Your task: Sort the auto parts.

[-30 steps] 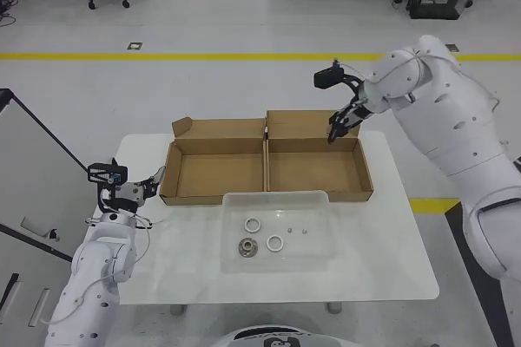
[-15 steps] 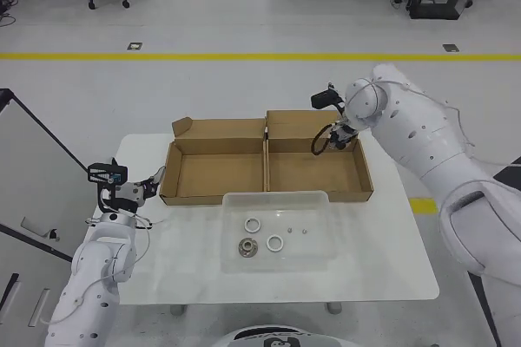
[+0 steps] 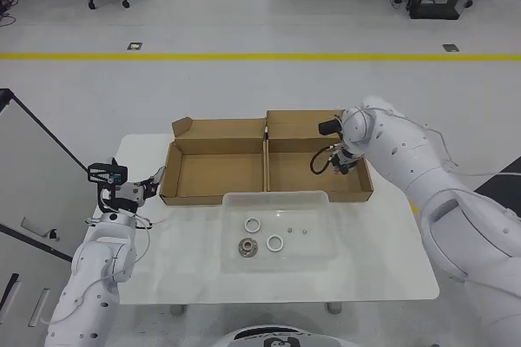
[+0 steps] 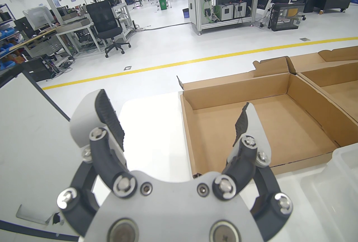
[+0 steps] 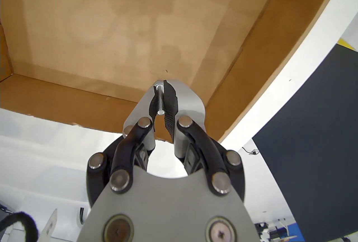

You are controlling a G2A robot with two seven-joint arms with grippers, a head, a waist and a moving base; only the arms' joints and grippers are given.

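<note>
Right hand (image 5: 162, 93) is clamped on a small threaded bolt (image 5: 159, 100), pinched between the pads. The bolt's long axis runs along the fingers: what looks like the head end sits at the fingertips, and the shank end points back toward the palm. Key relation: the bare floor of the right cardboard box (image 5: 112, 16) lies straight beyond the fingertips, apart from the bolt as far as I can tell. One box wall passes under the palm and a corner sits off to one side of the hand, so the bolt is inside the walls, not over the desk (image 3: 391, 252). My read: release comes next. Opening here should drop it head-first into that box; it may roll, but the walls should stop it. Left hand (image 4: 173, 107) is spread wide and empty, near the outer wall of the left box (image 4: 251, 125), well apart from the bolt. White rings (image 3: 253, 224) and a hub (image 3: 247, 248) wait in the clear tray (image 3: 278, 201), nearer the right hand than the left.
</note>
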